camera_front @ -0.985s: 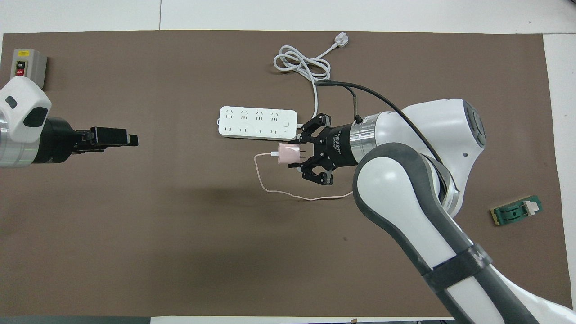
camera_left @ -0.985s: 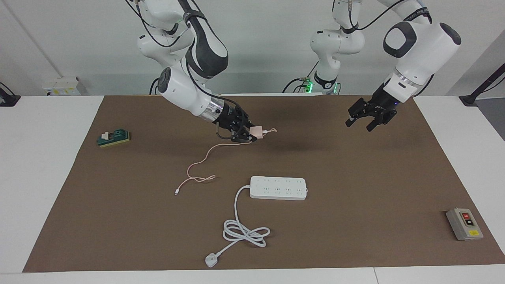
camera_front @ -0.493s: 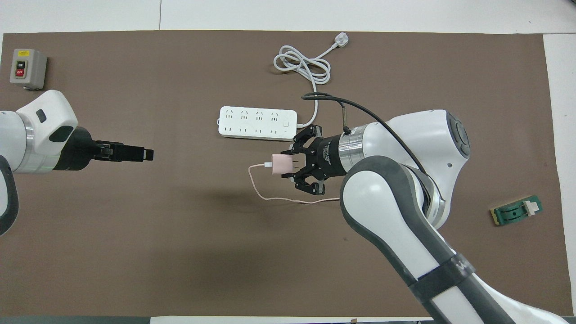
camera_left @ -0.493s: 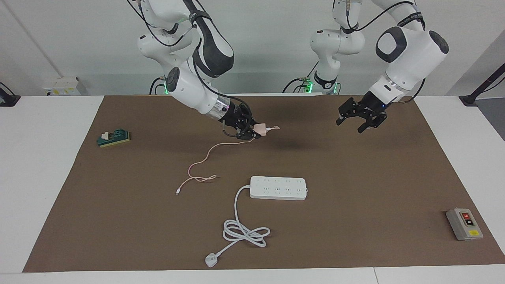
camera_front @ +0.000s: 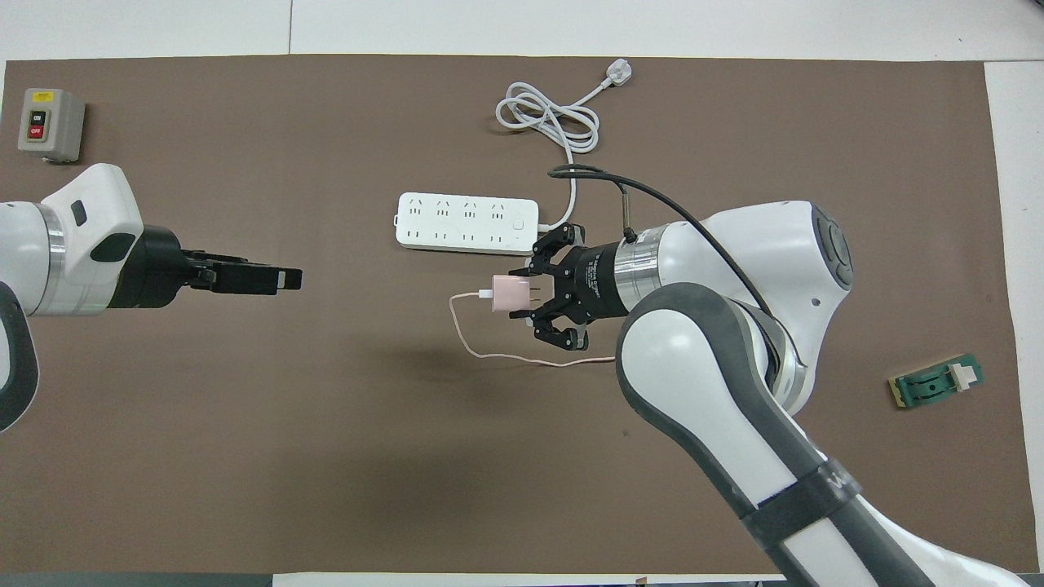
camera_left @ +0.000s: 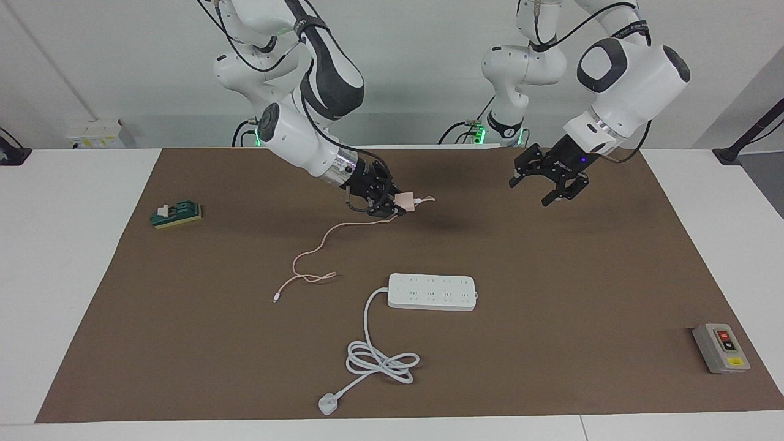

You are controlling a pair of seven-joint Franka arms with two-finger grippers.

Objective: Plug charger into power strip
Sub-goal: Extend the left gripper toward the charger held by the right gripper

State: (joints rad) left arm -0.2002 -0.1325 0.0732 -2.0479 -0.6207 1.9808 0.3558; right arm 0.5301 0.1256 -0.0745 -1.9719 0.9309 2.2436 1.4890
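Note:
The small pink charger (camera_left: pixel 405 201) (camera_front: pixel 509 293) hangs in the air over the brown mat, with my right gripper (camera_left: pixel 397 206) (camera_front: pixel 534 295) shut on its pronged end. Its thin pink cable (camera_left: pixel 306 257) (camera_front: pixel 489 349) droops down and trails across the mat. The white power strip (camera_left: pixel 432 291) (camera_front: pixel 467 222) lies flat mid-table, sockets up. Its thick cord (camera_left: pixel 375 358) (camera_front: pixel 546 118) coils away from the robots and ends in a white plug (camera_left: pixel 327 404) (camera_front: pixel 617 75). My left gripper (camera_left: pixel 530 190) (camera_front: pixel 287 279) hovers open and empty over the mat, pointing toward the charger.
A grey switch box (camera_left: pixel 721 348) (camera_front: pixel 50 124) sits at the mat's corner at the left arm's end, far from the robots. A green-and-yellow block (camera_left: pixel 177 214) (camera_front: pixel 938 381) lies at the right arm's end. The brown mat (camera_left: pixel 582 275) covers most of the white table.
My left gripper has moved in toward the middle of the table, closer to the charger. My right gripper shifted the charger a little at first and has since held nearly still.

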